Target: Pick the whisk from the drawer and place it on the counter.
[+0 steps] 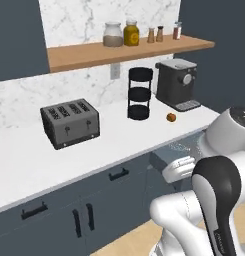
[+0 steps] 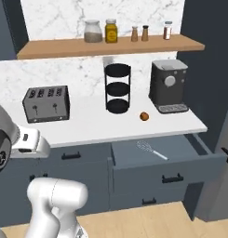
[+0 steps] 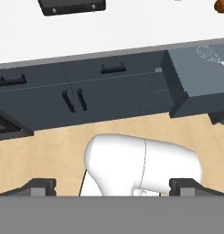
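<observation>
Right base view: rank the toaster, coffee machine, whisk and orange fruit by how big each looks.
1. Coffee machine and toaster: too alike in apparent size to rank.
2. Whisk, lying in the open drawer.
3. Orange fruit.

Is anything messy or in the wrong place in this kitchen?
Nothing is spilled or broken. One wide dark blue-grey drawer hangs open under the white counter, with a small silver wire whisk lying inside. A small orange-brown round fruit sits loose on the counter.

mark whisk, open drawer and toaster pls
whisk [image 2: 151, 150], right base view, where wires meet handle.
drawer [image 2: 169, 167], right base view, front panel above handle.
toaster [image 2: 46, 108], right base view, front face.
</observation>
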Tool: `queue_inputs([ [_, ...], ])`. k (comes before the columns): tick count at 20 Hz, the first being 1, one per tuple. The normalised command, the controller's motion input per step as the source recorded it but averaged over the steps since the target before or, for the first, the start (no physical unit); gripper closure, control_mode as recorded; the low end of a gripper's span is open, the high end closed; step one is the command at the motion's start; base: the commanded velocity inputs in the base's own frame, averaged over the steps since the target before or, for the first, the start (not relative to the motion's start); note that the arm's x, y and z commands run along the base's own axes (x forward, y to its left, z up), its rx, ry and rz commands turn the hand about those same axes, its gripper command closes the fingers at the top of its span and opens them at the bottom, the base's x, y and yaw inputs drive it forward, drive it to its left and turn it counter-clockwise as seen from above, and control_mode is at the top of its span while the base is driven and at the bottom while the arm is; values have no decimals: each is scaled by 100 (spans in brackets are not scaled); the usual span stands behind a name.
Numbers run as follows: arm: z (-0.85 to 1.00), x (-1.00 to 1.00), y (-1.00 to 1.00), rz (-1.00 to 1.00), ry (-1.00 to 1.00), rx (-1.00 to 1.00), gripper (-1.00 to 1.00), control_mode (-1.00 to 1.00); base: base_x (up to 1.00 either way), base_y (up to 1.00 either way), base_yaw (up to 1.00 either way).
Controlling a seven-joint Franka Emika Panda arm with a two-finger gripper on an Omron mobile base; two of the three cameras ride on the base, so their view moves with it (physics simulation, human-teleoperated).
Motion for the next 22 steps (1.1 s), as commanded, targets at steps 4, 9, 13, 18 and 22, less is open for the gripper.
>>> queue_inputs([
  [4,0,0,0,0,0,0,-100,100,27,65,-77],
  [9,0,0,0,0,0,0,-100,100,46,15,-72],
  [13,0,0,0,0,0,0,-100,100,27,6,-44],
  [18,0,0,-7,0,0,0,-100,-100,0,0,-1],
  [22,0,-1,-79,-8,0,4,-100,-100,0,0,0],
])
